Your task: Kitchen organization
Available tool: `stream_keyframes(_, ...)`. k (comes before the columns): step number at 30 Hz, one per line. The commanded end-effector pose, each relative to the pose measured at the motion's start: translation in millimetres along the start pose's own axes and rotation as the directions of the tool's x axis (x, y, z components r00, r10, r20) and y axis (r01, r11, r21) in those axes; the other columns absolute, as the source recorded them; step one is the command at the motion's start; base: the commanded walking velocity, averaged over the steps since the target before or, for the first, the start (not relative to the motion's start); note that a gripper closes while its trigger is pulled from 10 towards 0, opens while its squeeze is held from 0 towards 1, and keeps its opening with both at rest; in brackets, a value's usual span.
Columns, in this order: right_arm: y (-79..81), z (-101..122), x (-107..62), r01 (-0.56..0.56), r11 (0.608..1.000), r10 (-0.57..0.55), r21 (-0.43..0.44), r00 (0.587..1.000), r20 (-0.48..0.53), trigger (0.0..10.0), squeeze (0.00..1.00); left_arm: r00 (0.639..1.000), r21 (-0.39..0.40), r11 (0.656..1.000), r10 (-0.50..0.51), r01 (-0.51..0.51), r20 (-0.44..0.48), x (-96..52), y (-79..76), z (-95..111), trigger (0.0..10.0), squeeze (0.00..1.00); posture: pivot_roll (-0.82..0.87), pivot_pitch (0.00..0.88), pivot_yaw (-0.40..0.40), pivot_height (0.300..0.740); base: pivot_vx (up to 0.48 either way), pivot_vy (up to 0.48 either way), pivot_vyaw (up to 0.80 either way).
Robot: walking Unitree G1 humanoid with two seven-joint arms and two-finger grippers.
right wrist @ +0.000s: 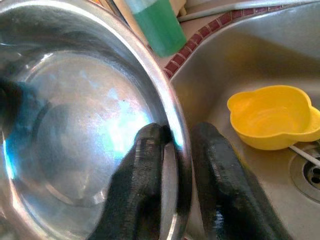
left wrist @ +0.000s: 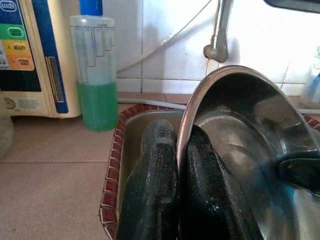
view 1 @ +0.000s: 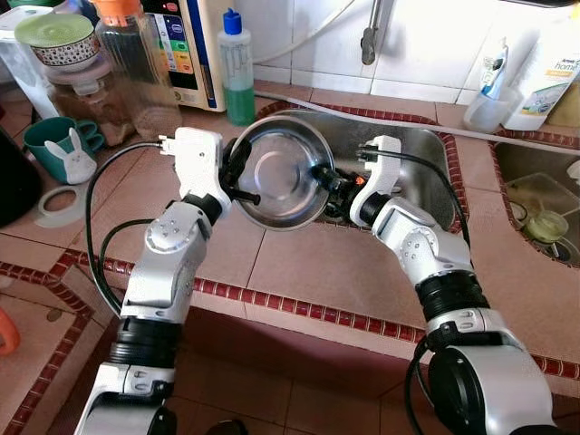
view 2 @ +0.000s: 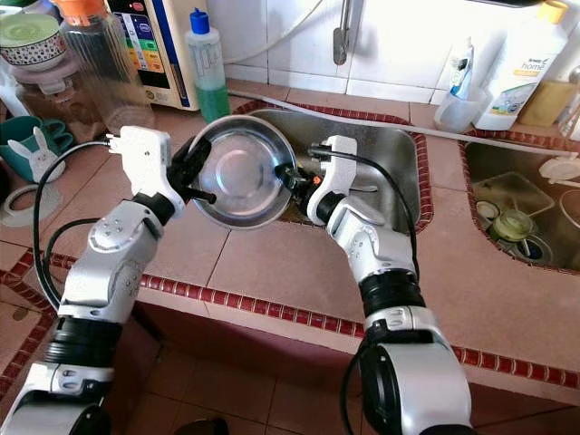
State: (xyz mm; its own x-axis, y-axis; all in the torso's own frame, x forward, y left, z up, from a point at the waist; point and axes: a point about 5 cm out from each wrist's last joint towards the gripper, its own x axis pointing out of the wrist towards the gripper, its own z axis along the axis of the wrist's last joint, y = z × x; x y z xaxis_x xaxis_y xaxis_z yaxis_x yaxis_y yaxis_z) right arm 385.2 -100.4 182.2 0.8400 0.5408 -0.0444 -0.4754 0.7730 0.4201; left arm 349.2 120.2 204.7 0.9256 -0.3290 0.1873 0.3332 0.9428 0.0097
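A round steel bowl [view 1: 283,174] hangs tilted over the left corner of the steel sink [view 1: 412,159], held from both sides. My left gripper [view 1: 243,181] is shut on its left rim; in the left wrist view one finger [left wrist: 150,190] lies outside the rim and the other inside the bowl [left wrist: 250,145]. My right gripper [view 1: 323,179] is shut on the right rim, its fingers [right wrist: 142,190] pinching the edge of the bowl [right wrist: 75,125]. A yellow plastic cup [right wrist: 275,117] lies in the sink basin below.
A green soap bottle [view 1: 237,77] stands just behind the bowl beside a water purifier [view 1: 186,45]. Jars [view 1: 136,63] and a teal mug [view 1: 56,149] crowd the left counter. A second sink [view 1: 539,213] with dishes lies at the right. The tap [view 1: 373,32] hangs over the basin.
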Motion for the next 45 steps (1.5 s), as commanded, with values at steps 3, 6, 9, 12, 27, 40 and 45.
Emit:
stream_keyframes(3,-5.7,5.9,-5.4,0.036,0.999,-0.037,0.004,0.999,0.025,0.0,0.00,0.999,0.018,1.000,-0.015,0.015,0.035,-1.2,-3.7,5.7,3.6,0.00,0.06,0.139,0.024,0.740,0.000,0.000,0.00)
stream_keyframes(6,-7.4,3.7,-7.0,0.047,0.999,-0.047,0.009,0.999,0.015,0.0,0.00,0.999,0.015,1.000,-0.013,0.013,0.036,-0.9,-4.5,5.2,3.7,0.00,0.06,0.139,0.024,0.740,0.000,0.000,0.00)
stream_keyframes(9,-8.1,2.9,-8.3,0.052,0.999,-0.052,0.011,0.999,0.012,0.0,0.00,0.999,0.012,1.000,-0.012,0.011,0.036,-1.0,-5.5,4.4,3.8,0.00,0.06,0.139,0.023,0.740,0.000,0.000,0.00)
stream_keyframes(12,-8.4,3.3,-8.4,0.057,0.998,-0.057,0.026,0.998,0.016,0.0,0.00,0.999,0.009,1.000,-0.016,0.015,0.036,-0.8,-6.8,4.3,5.9,0.00,0.06,0.138,0.021,0.740,0.000,0.000,0.00)
stream_keyframes(27,-6.6,5.8,-3.7,0.066,0.994,-0.069,0.090,0.997,0.028,0.0,0.00,0.992,0.005,0.995,-0.095,0.095,0.080,3.7,-10.4,15.9,10.0,1.00,0.07,0.132,0.017,0.740,0.000,0.000,0.00)
stream_keyframes(40,-2.9,12.8,4.3,0.109,0.986,-0.120,0.123,0.989,0.086,0.0,0.00,0.992,0.020,0.995,-0.096,0.094,0.083,0.3,-13.0,17.1,10.0,1.00,0.08,0.129,0.018,0.740,0.000,0.000,0.00)
stream_keyframes(45,-10.0,17.5,6.2,0.202,0.976,-0.211,0.085,0.971,0.117,0.0,0.00,0.993,0.020,0.995,-0.100,0.099,0.063,-9.7,-10.6,12.4,10.0,1.00,0.09,0.128,0.020,0.740,0.000,0.000,0.00)
